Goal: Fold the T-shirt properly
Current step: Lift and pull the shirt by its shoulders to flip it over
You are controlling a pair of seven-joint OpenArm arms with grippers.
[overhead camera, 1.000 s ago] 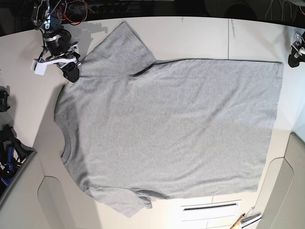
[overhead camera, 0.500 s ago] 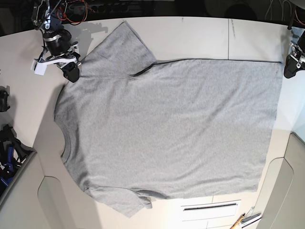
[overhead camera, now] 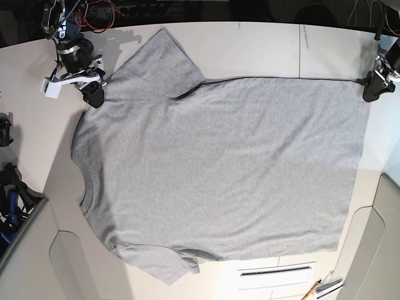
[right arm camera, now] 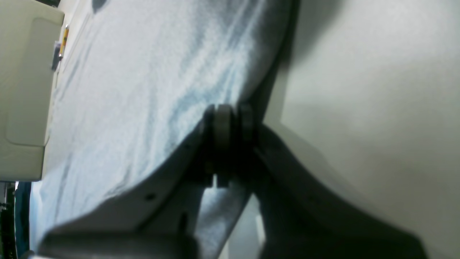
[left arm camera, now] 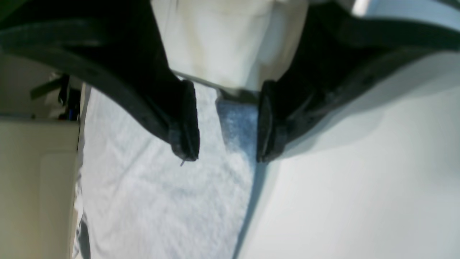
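The heather-grey T-shirt [overhead camera: 219,169] lies spread flat, plain side up, neck to the left and hem to the right. My right gripper [overhead camera: 94,94] sits at the far shoulder by the upper sleeve. In the right wrist view the right gripper [right arm camera: 224,124] is shut, with the shirt's edge [right arm camera: 151,90] pinched between its pads. My left gripper [overhead camera: 373,92] is at the hem's far right corner. In the left wrist view the left gripper [left arm camera: 225,153] is open, its fingertips [left arm camera: 187,147] straddling the shirt's corner [left arm camera: 237,126], with cloth [left arm camera: 161,201] lying beyond.
Black equipment [overhead camera: 9,187] stands at the table's left edge. Beige panels [overhead camera: 369,256] border the front right and front left. A white slotted plate [overhead camera: 275,272] and a pencil-like tool [overhead camera: 315,289] lie by the front edge, right of the lower sleeve.
My left gripper has moved in from the far right edge toward the hem's corner and now stands at it. The right gripper and the shirt have not moved.
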